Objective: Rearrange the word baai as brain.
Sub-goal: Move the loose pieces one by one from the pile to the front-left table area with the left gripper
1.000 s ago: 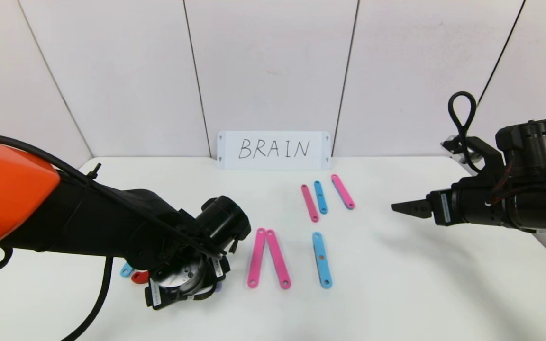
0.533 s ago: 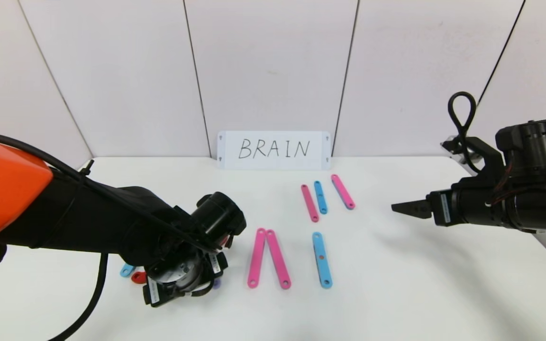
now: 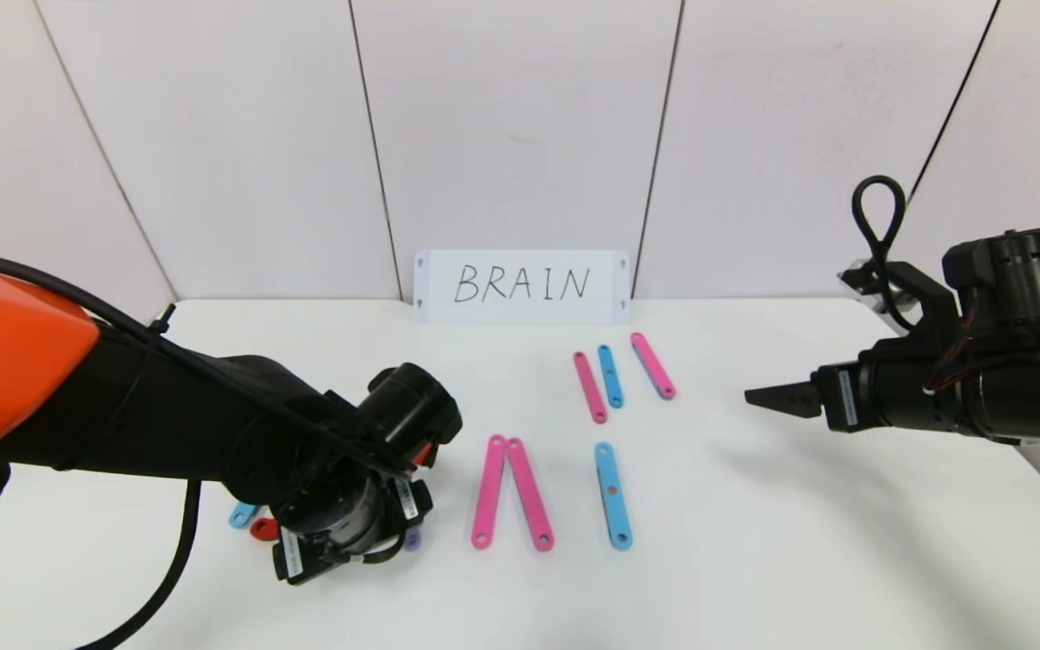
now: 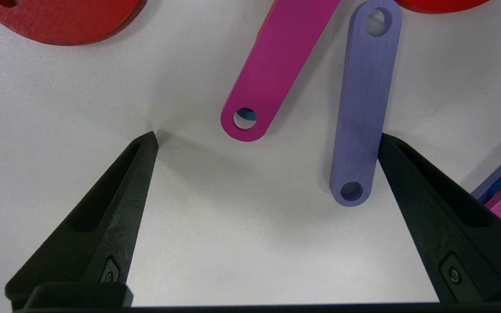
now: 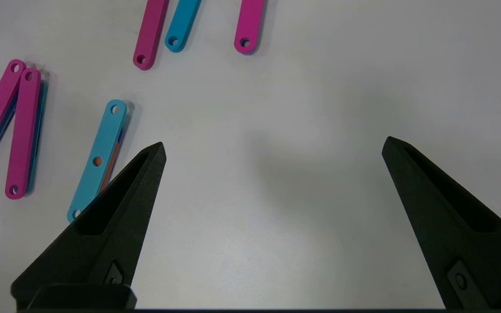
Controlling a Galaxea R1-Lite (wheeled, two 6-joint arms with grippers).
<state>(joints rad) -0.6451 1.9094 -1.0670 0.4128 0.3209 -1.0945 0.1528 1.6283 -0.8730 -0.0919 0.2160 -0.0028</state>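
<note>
White table point(image 3: 755, 560); spread left tool point(image 4: 268, 143) possibly touching purple strip point(image 4: 363, 108)

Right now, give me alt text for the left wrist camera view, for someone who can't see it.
The open left gripper hangs just above a white table, one finger against a purple strip. A pink strip lies between the fingers, with red curved pieces beyond.

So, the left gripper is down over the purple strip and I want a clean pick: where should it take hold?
Grip the purple strip across its narrow width, mid-length between the end holes, coming straight down. It lies flat on the table, so only its long edges offer purchase. The open left gripper has one finger beside it; it should probably shift to straddle it.
</note>
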